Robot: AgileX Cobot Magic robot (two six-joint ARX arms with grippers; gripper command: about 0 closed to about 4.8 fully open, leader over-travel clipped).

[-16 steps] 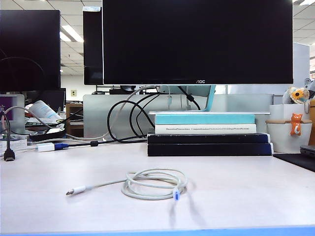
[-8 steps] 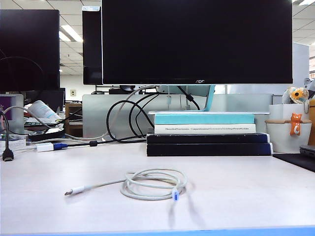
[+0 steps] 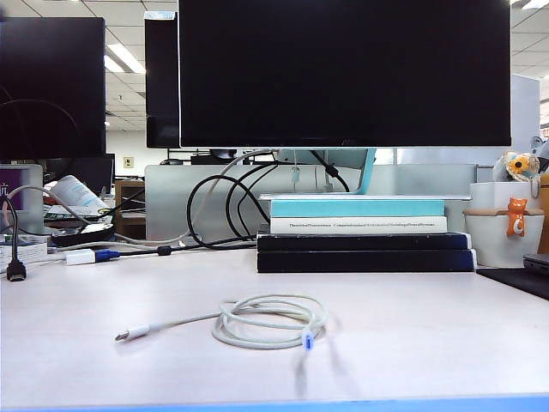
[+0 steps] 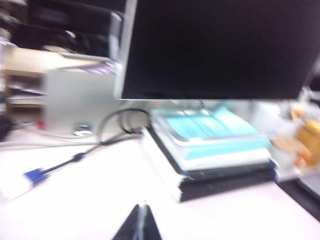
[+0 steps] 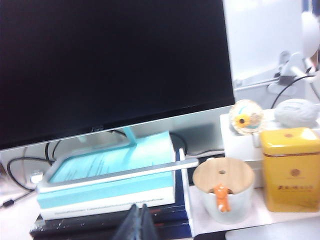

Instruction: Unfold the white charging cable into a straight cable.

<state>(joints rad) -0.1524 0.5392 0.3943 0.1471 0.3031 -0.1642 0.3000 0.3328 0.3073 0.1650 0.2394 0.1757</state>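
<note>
Cable (image 3: 268, 321) coiled on desk (image 3: 429, 326), untouched. L gripper (image 4: 141, 220) closed, empty, above desk. R gripper (image 5: 137, 220) closed, empty, facing books (image 5: 107, 182).

A black monitor (image 3: 343, 73) stands behind stacked books (image 3: 364, 233); a white cup (image 5: 223, 196) sits beside a yellow tin (image 5: 291, 167).

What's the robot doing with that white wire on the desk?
Nothing is touching it yet. The long thin white charging cable lies coiled in loops on the pale desk, one plug trailing out to the side. The left gripper and right gripper, both shut and empty, show only in their wrist views, pointing toward the black monitor and stacked books. The uncoiling hasn't begun.
</note>
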